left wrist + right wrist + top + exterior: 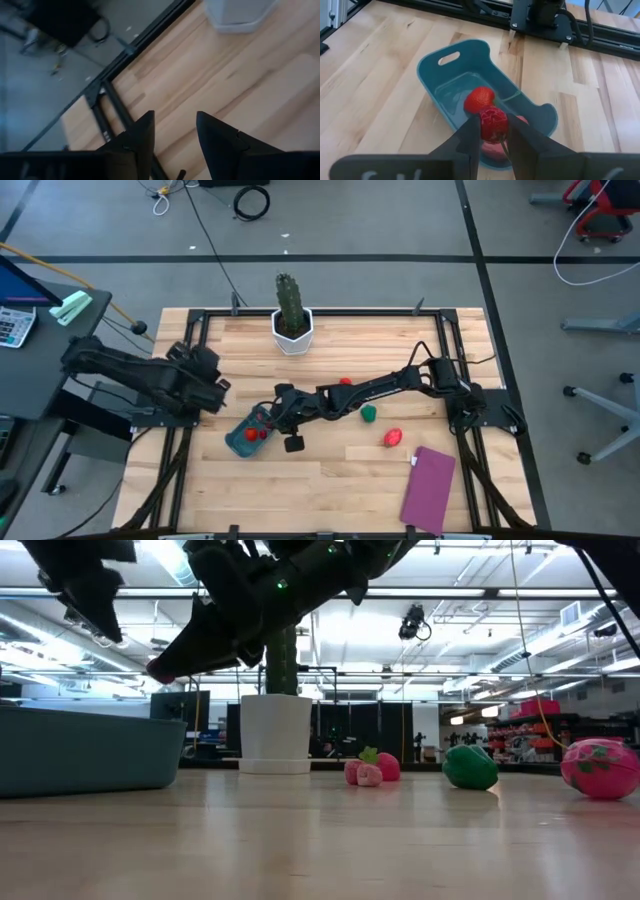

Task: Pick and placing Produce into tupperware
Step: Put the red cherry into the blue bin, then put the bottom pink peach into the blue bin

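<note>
Produce: one red piece (pixel 493 124) sits pinched between the right gripper (pixel 491 134) fingers, held above the tupperware (pixel 451 70). Inside the tub lies another red piece (pixel 479 99), with a third partly hidden under the fingers. In the high view the tub (pixel 238 442) is at about 9 o'clock from table centre, and the right gripper (pixel 278 412) hangs over its 3 o'clock end.

Loose items still on the table, near to far from the gripper: a red piece (pixel 345 382) at roughly 12 o'clock, a green piece (pixel 369 413) near centre, a pink piece (pixel 393 437) at 4 o'clock. The low view shows the pink piece (pixel 600 767) patterned and round, the green piece (pixel 470 767) smooth, and a small pink-red cluster (pixel 371 770) by the cactus pot (pixel 274 733).

Handling, judged: the pieces look like light, hard, glossy plastic, likely to roll and slip. Grip across the widest part, fingers level. The tub looks light too and may shift if bumped.

Left gripper (pixel 175 131) is moving above the left part of the table, fingers narrowly apart, holding nothing. A purple mat (pixel 429 489) lies at 5 o'clock.
</note>
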`<state>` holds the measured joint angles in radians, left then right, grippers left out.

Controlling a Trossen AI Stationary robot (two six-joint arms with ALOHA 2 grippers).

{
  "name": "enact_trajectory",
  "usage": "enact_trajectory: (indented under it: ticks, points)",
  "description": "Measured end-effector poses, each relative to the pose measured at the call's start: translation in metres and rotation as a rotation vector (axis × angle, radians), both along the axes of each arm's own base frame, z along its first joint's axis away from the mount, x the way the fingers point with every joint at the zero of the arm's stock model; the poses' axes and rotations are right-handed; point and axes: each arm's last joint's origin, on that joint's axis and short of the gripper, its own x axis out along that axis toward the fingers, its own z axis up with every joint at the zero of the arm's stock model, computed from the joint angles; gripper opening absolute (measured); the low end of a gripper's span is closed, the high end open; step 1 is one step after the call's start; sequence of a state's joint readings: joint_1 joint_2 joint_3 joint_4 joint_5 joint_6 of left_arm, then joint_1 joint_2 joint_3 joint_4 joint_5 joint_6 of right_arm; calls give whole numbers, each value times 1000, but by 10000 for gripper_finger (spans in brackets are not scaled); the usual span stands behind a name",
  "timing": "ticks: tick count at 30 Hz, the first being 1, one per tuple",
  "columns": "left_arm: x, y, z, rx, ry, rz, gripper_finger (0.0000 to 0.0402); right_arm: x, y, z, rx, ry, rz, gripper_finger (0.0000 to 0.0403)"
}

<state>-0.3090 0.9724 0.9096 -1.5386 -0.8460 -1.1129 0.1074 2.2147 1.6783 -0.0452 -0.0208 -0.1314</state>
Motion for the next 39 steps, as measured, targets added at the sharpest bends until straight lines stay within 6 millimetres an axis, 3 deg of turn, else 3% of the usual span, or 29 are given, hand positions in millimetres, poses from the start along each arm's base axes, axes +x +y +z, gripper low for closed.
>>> enact_trajectory:
  ticks: [12,18,27,39]
  points:
    - [-7,-7,23,-9,-199,-344,140,2,-3,0,44,-12,-8,89]
    - [-5,-8,24,6,-198,-378,146,9,-1,-32,65,14,6,89]
    - [-6,-7,24,9,-188,-379,135,12,-13,-33,38,-3,-38,92]
    - [-6,-7,24,9,-188,-378,136,12,-21,-33,96,3,-90,186]
